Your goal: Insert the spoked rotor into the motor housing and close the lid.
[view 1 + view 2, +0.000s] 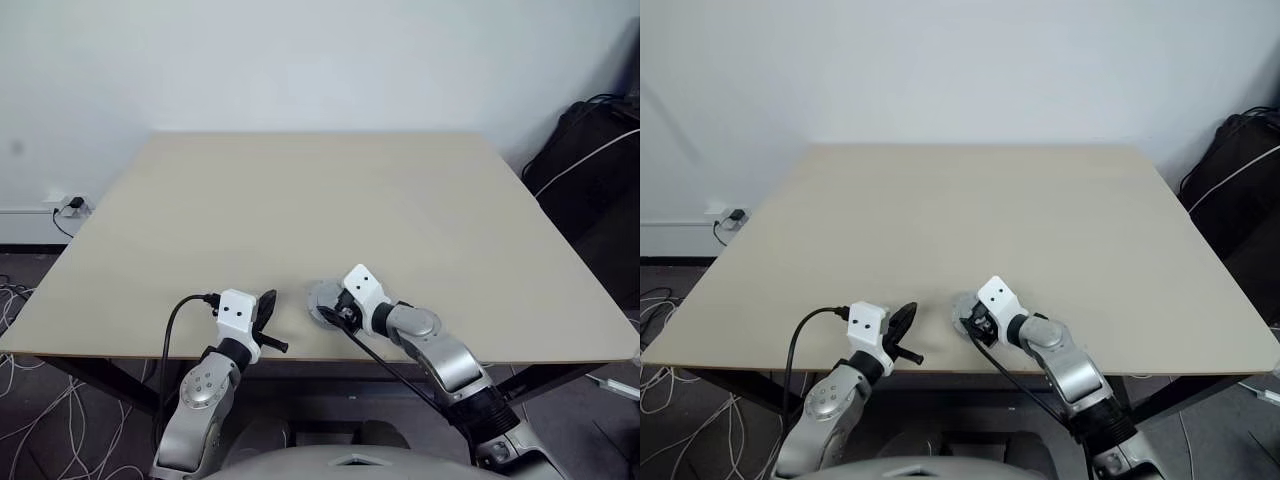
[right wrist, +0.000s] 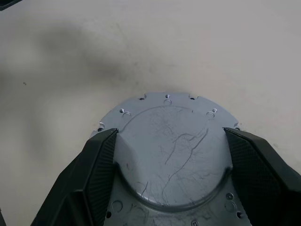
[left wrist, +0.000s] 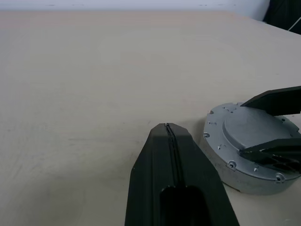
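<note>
A round grey motor housing (image 3: 220, 157) with screw holes around its rim (image 2: 167, 99) lies near the table's front edge. On top of it sits the lid (image 2: 174, 155), a smooth, slightly domed grey cap. My right gripper (image 2: 170, 133) reaches over the housing, one black finger on each side of the lid's dome, closed against it. In the left wrist view those two fingers (image 3: 275, 101) lie across the lid (image 3: 251, 129). My left gripper (image 1: 268, 306) is shut and empty, a short way to the left of the housing, just above the table. The spoked rotor is hidden.
The beige table (image 1: 300, 200) stretches far ahead; its front edge runs just under both hands. A black bag (image 1: 590, 170) stands beyond the right edge. Loose cables (image 1: 30, 400) lie on the floor to the left, below a wall socket (image 1: 70, 206).
</note>
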Controlling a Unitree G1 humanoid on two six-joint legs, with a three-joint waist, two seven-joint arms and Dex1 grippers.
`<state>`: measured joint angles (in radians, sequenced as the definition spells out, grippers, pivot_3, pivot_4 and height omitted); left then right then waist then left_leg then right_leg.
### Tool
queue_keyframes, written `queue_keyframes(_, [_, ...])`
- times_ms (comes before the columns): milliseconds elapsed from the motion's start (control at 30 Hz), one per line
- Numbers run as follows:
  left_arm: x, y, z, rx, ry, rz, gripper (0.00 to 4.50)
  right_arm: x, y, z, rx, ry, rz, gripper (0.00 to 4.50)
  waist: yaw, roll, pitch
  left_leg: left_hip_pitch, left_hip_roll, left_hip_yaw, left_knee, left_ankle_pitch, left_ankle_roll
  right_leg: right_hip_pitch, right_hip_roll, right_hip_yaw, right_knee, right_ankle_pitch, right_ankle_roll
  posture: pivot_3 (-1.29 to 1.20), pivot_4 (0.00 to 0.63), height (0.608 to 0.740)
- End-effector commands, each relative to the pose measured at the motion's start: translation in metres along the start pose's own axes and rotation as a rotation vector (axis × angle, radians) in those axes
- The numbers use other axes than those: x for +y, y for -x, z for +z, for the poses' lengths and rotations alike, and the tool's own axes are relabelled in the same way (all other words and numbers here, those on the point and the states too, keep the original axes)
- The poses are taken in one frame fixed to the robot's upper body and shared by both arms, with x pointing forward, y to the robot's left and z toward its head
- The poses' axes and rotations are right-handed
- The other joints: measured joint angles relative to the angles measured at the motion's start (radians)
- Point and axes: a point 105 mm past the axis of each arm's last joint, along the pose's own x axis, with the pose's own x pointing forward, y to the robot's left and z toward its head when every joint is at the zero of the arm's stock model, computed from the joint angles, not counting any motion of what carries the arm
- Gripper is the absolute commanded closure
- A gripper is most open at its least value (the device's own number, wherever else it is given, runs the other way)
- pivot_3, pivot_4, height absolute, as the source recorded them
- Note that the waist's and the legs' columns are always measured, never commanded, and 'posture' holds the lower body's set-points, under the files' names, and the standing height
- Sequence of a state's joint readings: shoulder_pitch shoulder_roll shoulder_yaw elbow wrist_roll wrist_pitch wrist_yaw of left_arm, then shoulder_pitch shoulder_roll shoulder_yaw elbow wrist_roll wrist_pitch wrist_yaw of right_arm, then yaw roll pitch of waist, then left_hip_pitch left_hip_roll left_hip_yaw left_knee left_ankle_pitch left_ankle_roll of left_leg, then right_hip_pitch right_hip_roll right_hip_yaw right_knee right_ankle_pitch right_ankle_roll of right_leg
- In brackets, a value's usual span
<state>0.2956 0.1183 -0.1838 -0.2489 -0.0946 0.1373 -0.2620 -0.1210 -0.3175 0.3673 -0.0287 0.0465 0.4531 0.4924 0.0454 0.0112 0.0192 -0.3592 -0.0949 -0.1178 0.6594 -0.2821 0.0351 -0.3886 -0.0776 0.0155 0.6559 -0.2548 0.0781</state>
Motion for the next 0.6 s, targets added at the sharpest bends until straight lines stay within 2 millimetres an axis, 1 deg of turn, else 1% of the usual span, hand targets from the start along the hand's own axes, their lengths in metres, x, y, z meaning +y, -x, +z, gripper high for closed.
queue_keyframes(33, [-0.001, -0.002, 0.017, -0.069, -0.017, -0.007, 4.50, -0.007, 0.004, -0.031, 0.103, 0.021, -0.035, 1.30, 0.000, 0.000, 0.000, 0.000, 0.000, 0.000, 0.000, 0.000, 0.000, 0.000, 0.000, 0.000, 0.000, 0.000, 0.000, 0.00, 0.000, 0.740])
queue_keyframes(133, [-0.001, -0.004, 0.017, -0.059, -0.008, -0.020, 4.50, -0.008, 0.003, -0.035, 0.119, 0.010, -0.046, 1.30, 0.000, 0.000, 0.000, 0.000, 0.000, 0.000, 0.000, 0.000, 0.000, 0.000, 0.000, 0.000, 0.000, 0.000, 0.000, 0.00, 0.000, 0.740])
queue_keyframes(267, [-0.003, -0.012, 0.017, -0.031, -0.007, -0.087, 4.50, -0.004, 0.002, -0.038, 0.137, -0.025, -0.028, 1.30, 0.001, 0.000, 0.000, 0.000, 0.000, 0.000, 0.001, 0.000, 0.000, 0.000, 0.000, 0.000, 0.000, -0.001, -0.001, 0.00, 0.000, 0.740])
queue_keyframes(467, [0.000, -0.037, 0.014, 0.052, 0.030, -0.214, 4.50, -0.004, 0.000, -0.033, 0.136, -0.031, -0.024, 1.30, -0.002, 0.000, 0.000, 0.001, 0.000, 0.000, 0.001, 0.002, 0.001, 0.001, 0.001, 0.000, 0.001, 0.000, 0.001, 0.00, 0.000, 0.740])
queue_keyframes(500, [-0.001, -0.043, 0.015, 0.063, 0.048, -0.242, 4.50, -0.004, -0.001, -0.032, 0.134, -0.032, -0.024, 1.30, -0.002, 0.000, 0.000, 0.001, 0.000, 0.000, 0.001, 0.004, 0.004, 0.001, 0.001, 0.000, 0.001, 0.001, 0.002, 0.00, 0.000, 0.740])
queue_keyframes(600, [-0.003, -0.057, 0.019, 0.092, 0.103, -0.323, 4.50, -0.003, -0.001, -0.029, 0.128, -0.035, -0.024, 1.30, -0.002, -0.001, 0.000, 0.001, 0.000, -0.001, 0.001, 0.004, 0.004, 0.001, 0.002, 0.000, 0.001, 0.001, 0.002, 0.00, 0.000, 0.740])
